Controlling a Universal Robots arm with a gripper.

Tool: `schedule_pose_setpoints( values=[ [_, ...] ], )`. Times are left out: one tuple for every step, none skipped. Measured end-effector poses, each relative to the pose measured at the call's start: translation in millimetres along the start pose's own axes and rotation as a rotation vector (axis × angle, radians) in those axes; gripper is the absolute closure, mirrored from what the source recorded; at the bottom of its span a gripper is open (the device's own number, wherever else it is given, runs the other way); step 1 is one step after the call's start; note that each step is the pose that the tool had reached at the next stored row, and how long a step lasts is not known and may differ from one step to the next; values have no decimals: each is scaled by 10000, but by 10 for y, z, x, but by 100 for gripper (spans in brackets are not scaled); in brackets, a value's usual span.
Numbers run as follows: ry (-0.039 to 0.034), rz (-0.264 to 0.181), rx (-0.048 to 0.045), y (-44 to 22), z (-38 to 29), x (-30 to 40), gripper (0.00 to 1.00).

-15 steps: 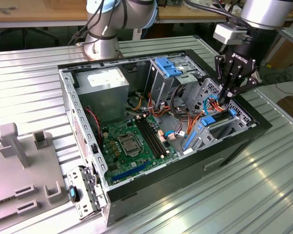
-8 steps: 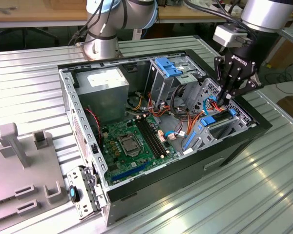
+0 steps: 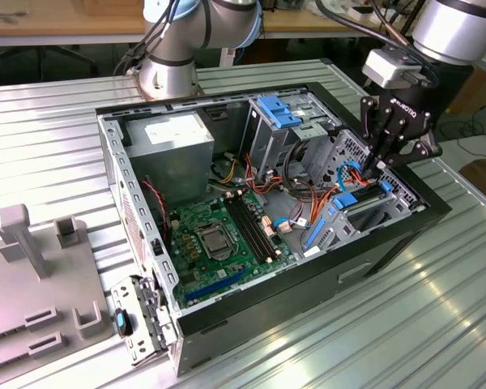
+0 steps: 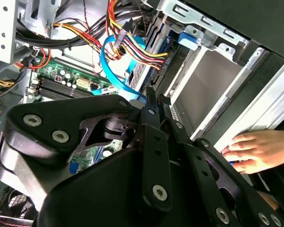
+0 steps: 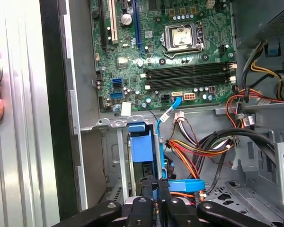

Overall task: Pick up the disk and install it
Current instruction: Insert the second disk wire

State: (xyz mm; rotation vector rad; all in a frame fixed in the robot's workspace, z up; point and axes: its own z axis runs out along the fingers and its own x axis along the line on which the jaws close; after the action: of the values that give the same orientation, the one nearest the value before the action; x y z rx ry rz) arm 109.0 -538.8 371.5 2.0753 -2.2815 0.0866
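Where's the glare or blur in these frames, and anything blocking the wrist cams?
Exterior view: bright sheen on the ribbed metal table; the case interior is evenly lit and sharp. Second wrist view: the gripper body is close, dark and soft, covering the lower half; a hand rests at the case edge. First wrist view: the motherboard is sharp, with mild glare on the metal panel.

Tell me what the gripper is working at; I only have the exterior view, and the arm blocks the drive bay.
Observer: In the first wrist view, the disk stands on edge in the bay, its blue frame directly ahead of the gripper.
Operator: Report anything near the case I should mind.
Observer: In the second wrist view, a person's hand rests at the outer edge of the case, beside that bay.
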Motion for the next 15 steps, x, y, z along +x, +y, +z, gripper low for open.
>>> schedule_pose_setpoints(
  values=[
    [0,0,0,0,0,4,84],
    [0,0,0,0,0,4,84],
    [0,0,0,0,0,4,84],
    [0,0,0,-1,0,5,84],
    [1,0,0,0,0,5,84],
    [0,0,0,-1,0,5,84],
    [0,1,0,-1,0,8,84],
    [-1,1,0,-1,1,16,84],
    [-2,1,0,-2,2,25,84],
    [-6,1,0,-4,3,44,84],
    [-11,0,-1,-5,4,57,84],
    [-31,0,-3,-6,5,67,84],
    [-66,0,-3,-7,5,71,84],
    [-94,2,21,-6,6,73,84],
    [-132,5,87,-6,6,76,84]
  ],
)
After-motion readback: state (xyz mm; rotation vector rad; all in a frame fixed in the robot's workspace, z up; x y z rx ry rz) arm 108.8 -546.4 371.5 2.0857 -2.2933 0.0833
